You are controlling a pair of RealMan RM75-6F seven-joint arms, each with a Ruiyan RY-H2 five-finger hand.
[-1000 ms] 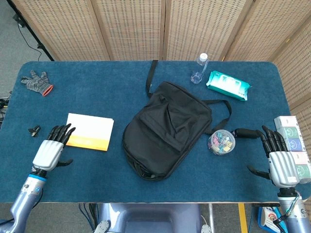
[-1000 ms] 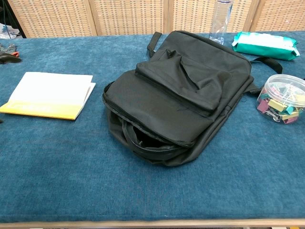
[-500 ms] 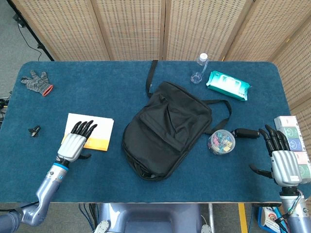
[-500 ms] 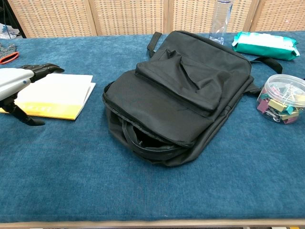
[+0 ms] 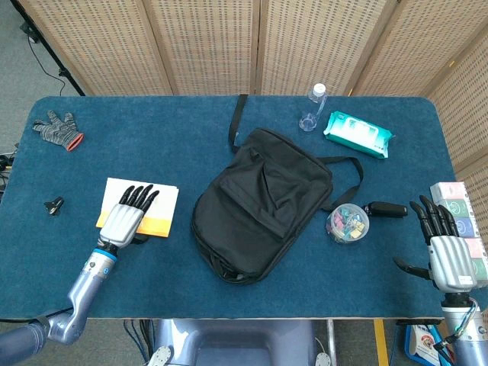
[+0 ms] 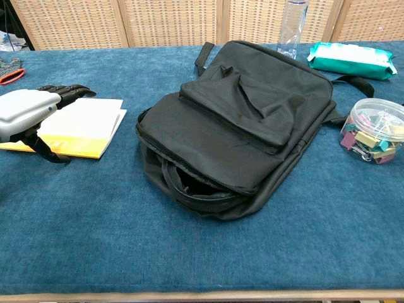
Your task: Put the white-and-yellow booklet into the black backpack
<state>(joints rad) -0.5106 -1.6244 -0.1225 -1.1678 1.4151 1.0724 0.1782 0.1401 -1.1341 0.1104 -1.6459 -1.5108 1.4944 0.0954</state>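
Note:
The white-and-yellow booklet lies flat on the blue table, left of the black backpack. The backpack lies flat with its zipped mouth gaping toward the near edge. My left hand hovers over the booklet's left part with fingers stretched out flat and thumb hanging below, holding nothing. My right hand stays at the table's right near edge, fingers spread, empty; the chest view does not show it.
A tub of coloured clips sits right of the backpack, beside a small black object. A water bottle, a teal wipes pack, a grey glove, a small black clip and stacked boxes surround the area.
My left hand has moved right from the table's left side until it is over the booklet. My right hand stayed in place.

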